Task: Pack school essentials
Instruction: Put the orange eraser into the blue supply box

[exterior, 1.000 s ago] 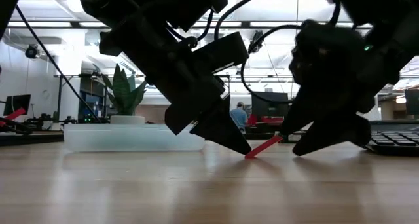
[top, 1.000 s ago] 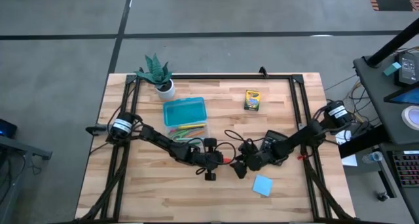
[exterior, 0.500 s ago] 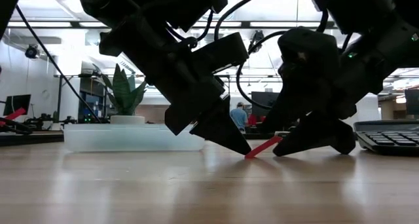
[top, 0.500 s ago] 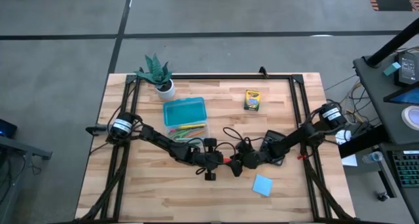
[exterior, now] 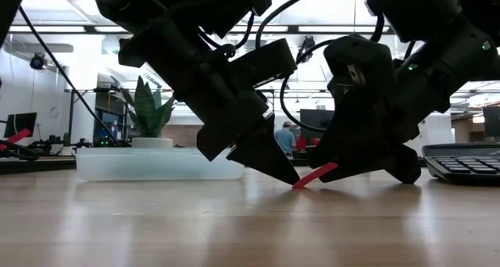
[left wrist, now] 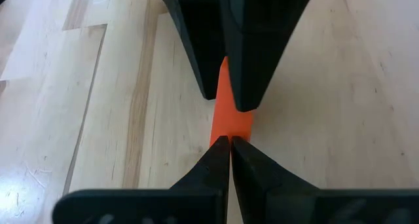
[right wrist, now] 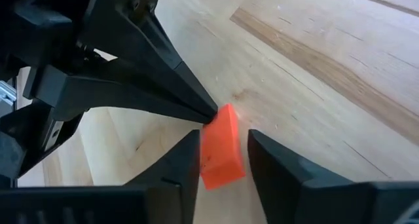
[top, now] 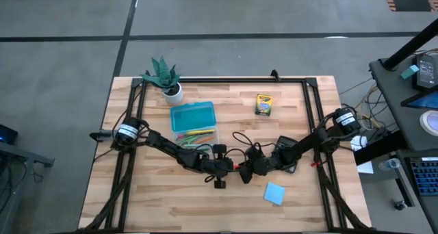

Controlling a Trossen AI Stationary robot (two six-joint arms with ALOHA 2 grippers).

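A small flat red piece [right wrist: 220, 150] stands tilted at the table's middle, its low end on the wood [exterior: 298, 185] and its other end raised. My left gripper [left wrist: 230, 141] is shut, its tips at the low end. My right gripper [right wrist: 222, 160] comes from the right with a finger on each side of the raised end. In the high view the two grippers [top: 233, 168] [top: 245, 170] meet tip to tip. A yellow-green crayon box [top: 263, 104] and a blue sticky pad [top: 274, 193] lie apart on the table. My left gripper's shut fingertips [exterior: 291, 176] bear on the red piece's low end [left wrist: 230, 129], slanting down from the table's left. That end rests on the table and the piece tilts up away from them. Pinched or only pressed, I cannot tell. My right gripper has the red piece's raised end [right wrist: 211, 160] between its two fingers, one on each long side, slanting down from the table's right and lying along the piece. One finger [right wrist: 186, 160] touches it; the other stands just clear of it. That end is clear of the table.
A clear case with a blue lid [top: 193, 119], coloured pencils inside, lies behind my left arm. A potted plant [top: 164, 76] stands at the far left. A dark calculator [exterior: 462, 162] lies under my right arm. Black frame rails [top: 315, 118] run along the table's sides.
My right gripper has moved toward the table's left and slightly down, coming up to the red piece's raised end until its fingers reach past it. My left gripper and the piece have kept still, the piece at the same tilt.
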